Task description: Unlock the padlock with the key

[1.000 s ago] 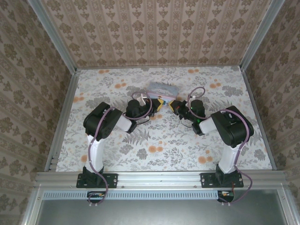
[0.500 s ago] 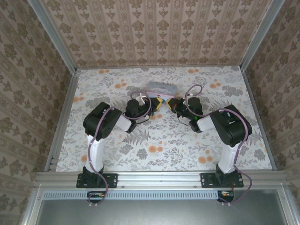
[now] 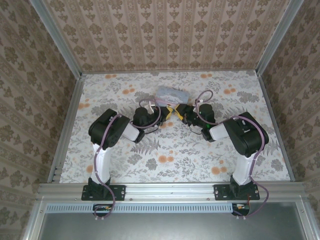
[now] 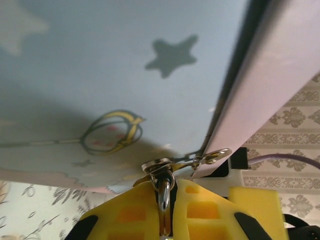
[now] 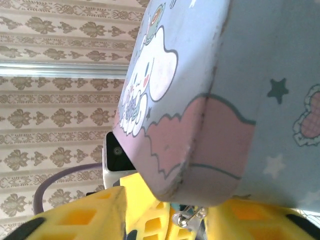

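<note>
Where the two arms lean in toward each other at the middle of the flower-printed mat (image 3: pixel 175 150), their yellow-tipped hands nearly meet in front of the pale blue cartoon tin box with its pink band (image 3: pixel 172 93). The left gripper (image 3: pixel 169 111) comes at the tin from the left and the right gripper (image 3: pixel 181 111) from the right. Their fingers stand just beside one another at the tin's near side.

From the left wrist, the tin (image 4: pixel 100 75) looms overhead, blue with a dark star and a pink edge. A small shiny metal latch (image 4: pixel 207 157) sticks out at its lower seam. Of the tiny padlock (image 4: pixel 163 192) I can see only the thin silvery shackle. It hangs through the latch's ring and runs down between the yellow pads (image 4: pixel 210 210) of the left gripper (image 4: pixel 167 212), which are pressed together on it. The lock's body is hidden between those pads.

From the right wrist, the tin (image 5: pixel 240 100) sits close above, its rounded pink corner pointing down and a white cartoon dog on its blue face. The right gripper (image 5: pixel 175 222) has its yellow fingers (image 5: pixel 80 217) well apart, one at each bottom corner, gripping nothing that I can see. Between them sit the yellow tips of the other hand and a bit of bright metal wire (image 5: pixel 189 217) under the tin's corner. Whether that wire is latch or lock I cannot tell.
</note>
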